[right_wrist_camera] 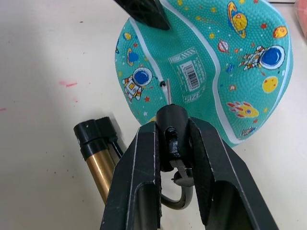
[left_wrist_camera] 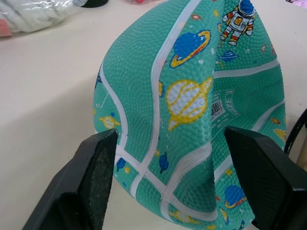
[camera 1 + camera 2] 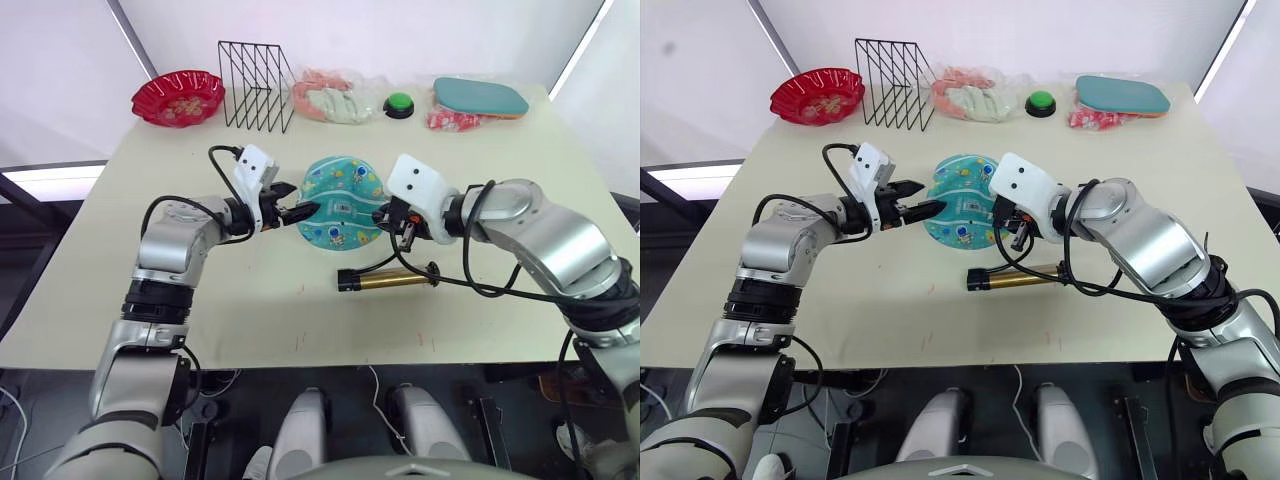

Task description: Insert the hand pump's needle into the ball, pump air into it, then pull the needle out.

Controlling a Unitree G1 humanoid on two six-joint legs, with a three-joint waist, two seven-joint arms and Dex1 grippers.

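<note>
At mid-counter (image 3: 120,270) the dented ball (image 3: 340,200) lies loose before my left hand's (image 3: 292,213) spread fingers, valve turned toward my right hand (image 1: 171,139), which pinches the needle (image 1: 169,95) fitting, tip just short of the hole. The hand pump (image 3: 388,279) rests just beside. The barcode sticker's (image 1: 190,75) print is too small to read.

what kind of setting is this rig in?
Likely an indoor lab or test bench, not a home: a plain beige table against white wall panels, with unrelated props lined along its far edge, a red bowl, a black wire rack and a green push button.
</note>
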